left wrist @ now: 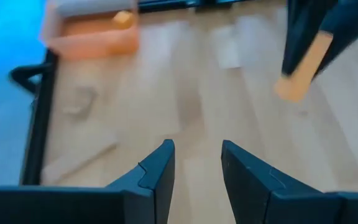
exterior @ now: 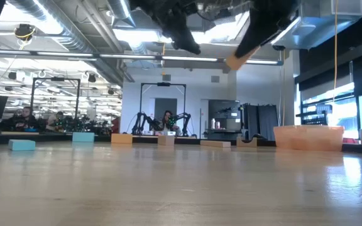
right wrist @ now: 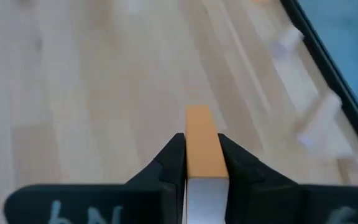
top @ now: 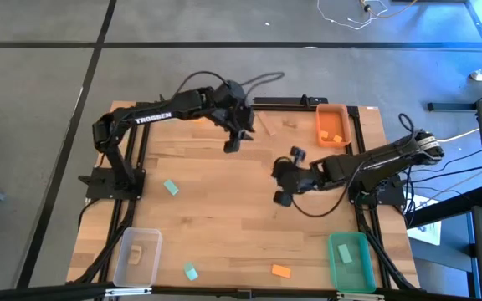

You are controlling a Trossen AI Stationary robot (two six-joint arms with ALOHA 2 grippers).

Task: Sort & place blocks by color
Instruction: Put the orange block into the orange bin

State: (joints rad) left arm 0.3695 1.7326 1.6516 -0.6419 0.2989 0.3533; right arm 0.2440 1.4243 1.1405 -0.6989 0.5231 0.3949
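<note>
Small flat orange wooden block (right wrist: 202, 144), rigid, light, smooth-faced and likely slippery, is riding pinched across its narrow faces in the right end effector (right wrist: 201, 163) above mid-counter (top: 224, 209), while the left end effector (left wrist: 196, 163) is hanging narrowly parted, empty.

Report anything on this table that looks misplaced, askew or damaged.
Nothing looks damaged or spilled. Loose blocks simply await sorting: a teal block mid-left, another teal block and an orange block along the near edge. The right pincer grips an orange block above the table; the left pincer is open and empty.
</note>
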